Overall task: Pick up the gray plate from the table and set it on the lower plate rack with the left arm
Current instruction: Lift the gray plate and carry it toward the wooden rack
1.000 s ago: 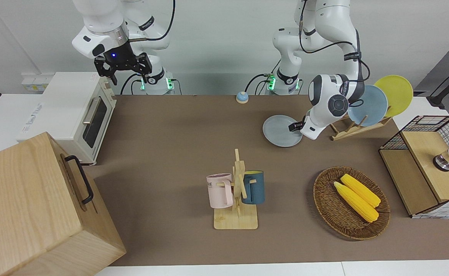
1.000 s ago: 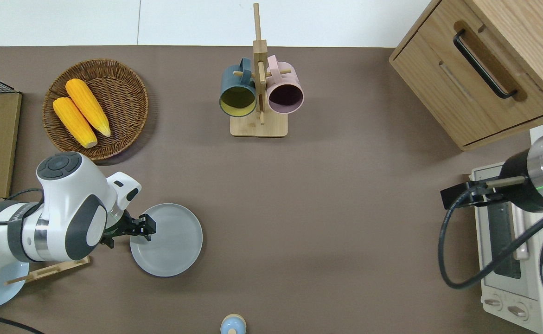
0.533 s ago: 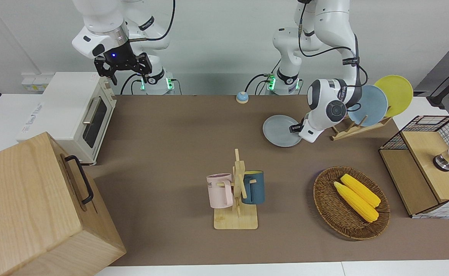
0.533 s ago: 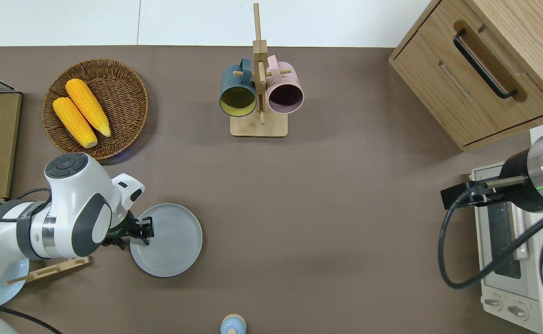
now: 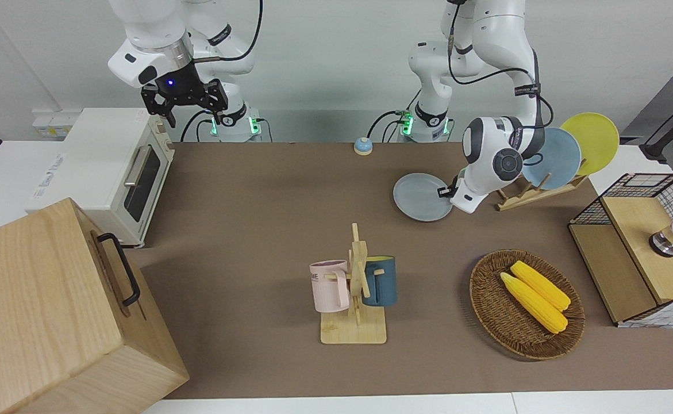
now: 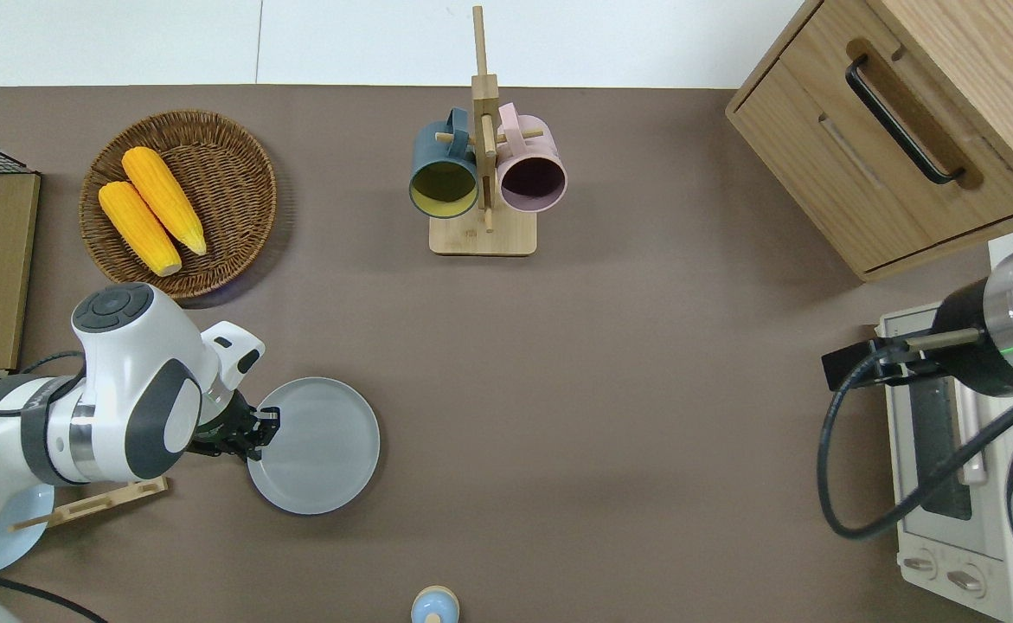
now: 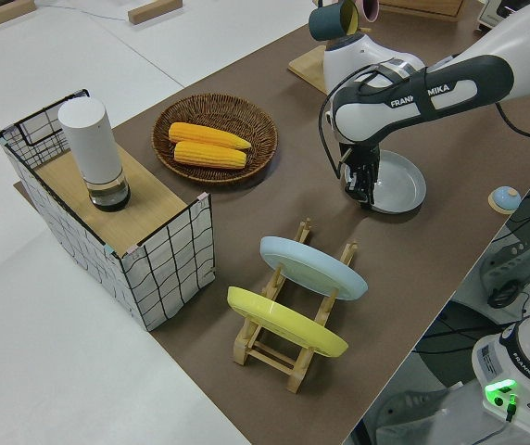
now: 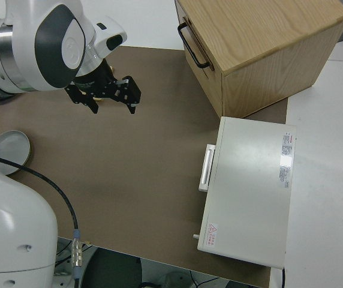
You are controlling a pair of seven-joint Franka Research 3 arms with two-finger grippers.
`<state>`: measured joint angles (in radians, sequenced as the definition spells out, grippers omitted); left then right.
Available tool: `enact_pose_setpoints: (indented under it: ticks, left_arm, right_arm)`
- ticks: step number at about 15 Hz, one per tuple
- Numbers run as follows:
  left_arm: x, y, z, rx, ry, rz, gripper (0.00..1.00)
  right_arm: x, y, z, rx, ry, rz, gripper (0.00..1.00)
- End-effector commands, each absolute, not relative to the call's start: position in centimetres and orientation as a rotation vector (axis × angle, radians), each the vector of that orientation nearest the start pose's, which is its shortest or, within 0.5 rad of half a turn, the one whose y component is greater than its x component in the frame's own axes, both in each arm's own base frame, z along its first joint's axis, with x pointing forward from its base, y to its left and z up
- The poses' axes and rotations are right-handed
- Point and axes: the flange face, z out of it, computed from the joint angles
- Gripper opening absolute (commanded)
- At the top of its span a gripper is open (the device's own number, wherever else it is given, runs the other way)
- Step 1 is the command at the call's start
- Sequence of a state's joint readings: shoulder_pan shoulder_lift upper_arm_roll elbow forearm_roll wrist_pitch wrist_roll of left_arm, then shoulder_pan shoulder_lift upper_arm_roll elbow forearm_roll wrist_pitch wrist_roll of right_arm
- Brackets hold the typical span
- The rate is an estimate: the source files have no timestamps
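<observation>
At the left gripper (image 6: 257, 430): fingers pinched on the rim of the gray plate (image 6: 316, 446), which lies flat on the table (image 6: 610, 363). Just beside the gripper, toward the left arm's end: the rack (image 5: 534, 192), slanted, carrying a blue plate (image 5: 554, 156) and a yellow plate (image 5: 593, 141) in its slots. Farther from the robots than the gripper: a woven basket (image 6: 242, 186) holding two corn cobs (image 6: 151, 208). Well apart toward the table's middle: a mug stand (image 6: 484, 173) with two mugs. Right gripper (image 5: 185, 102): parked, fingers spread.
</observation>
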<state>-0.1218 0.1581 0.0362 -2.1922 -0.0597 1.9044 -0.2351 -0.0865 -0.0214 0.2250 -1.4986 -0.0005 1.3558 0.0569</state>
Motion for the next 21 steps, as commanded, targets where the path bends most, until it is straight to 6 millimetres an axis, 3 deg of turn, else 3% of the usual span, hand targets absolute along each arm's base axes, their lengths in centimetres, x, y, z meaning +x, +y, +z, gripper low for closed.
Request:
enact_pose_setpoints:
  ticks: [1, 7, 12, 21]
  left_arm:
    - [50.7, -4.5, 30.7, -3.037, -0.297, 0.672, 0.0]
    - [52.3, -3.2, 34.9, -3.022, -0.304, 0.715, 0.0]
    - [53.2, -1.0, 38.2, -2.999, -0.38, 0.738, 0.0]
    - [52.4, 2.3, 42.4, -2.67, -0.433, 0.697, 0.0]
  right_arm:
    - [51.7, 7.1, 65.6, -3.149, -0.123, 0.198, 0.987]
    - [51.7, 7.0, 65.6, -3.148, -0.121, 0.198, 0.99]
    - [51.7, 7.0, 65.6, -3.148, -0.121, 0.198, 0.987]
    - [51.7, 7.1, 65.6, -3.148, -0.123, 0.198, 0.99]
